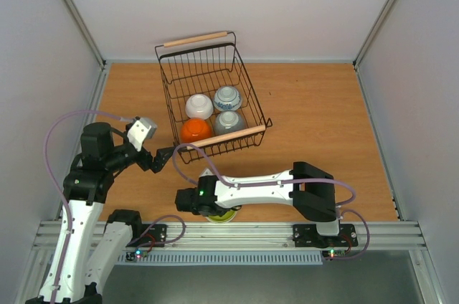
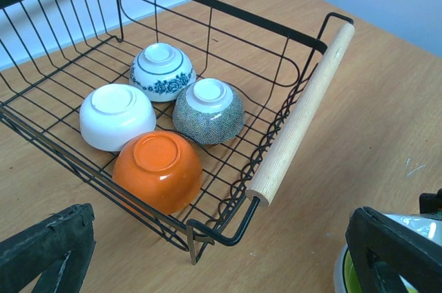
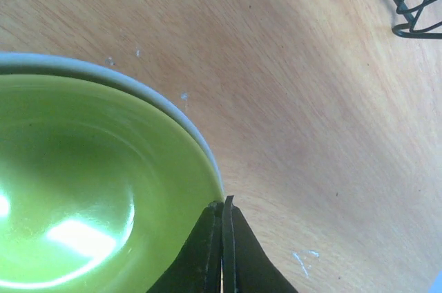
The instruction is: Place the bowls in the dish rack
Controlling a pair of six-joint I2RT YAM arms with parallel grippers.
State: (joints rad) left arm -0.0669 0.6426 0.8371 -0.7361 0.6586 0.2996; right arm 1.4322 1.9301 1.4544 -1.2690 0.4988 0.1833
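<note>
- My right claw point(image 3: 222, 203) is nearest to me, low over the table point(image 3: 311, 99) at the near edge. Its fingers are pressed together right at the rim of the yellow-green bowl point(image 3: 90, 189); I cannot tell whether any of the rim is caught between them.
- That bowl sits open side up, spreading out to the left of the fingertips. A pale band runs round its outside, and I cannot tell whether it is part of this bowl or a second one beneath it.
- My left claw point(image 1: 165, 159) is spread wide and holds nothing. It hangs just short of the dish rack point(image 2: 207, 3), facing its near corner.
- The near wooden handle point(image 2: 302, 110) runs away ahead of the left claw, toward its right finger.
- Inside the rack, the orange bowl point(image 2: 157, 168) is closest to the left claw, bottom up.
- Behind it are the plain white bowl point(image 2: 114, 115) on the left and the grey speckled bowl point(image 2: 208, 110) on the right, both upturned, each touching the orange one.
- Farthest from the claw is the blue-and-white bowl point(image 2: 162, 70), also upturned, against the other two.
- The far wooden handle point(image 1: 195, 39) closes the rack's far end.
</note>
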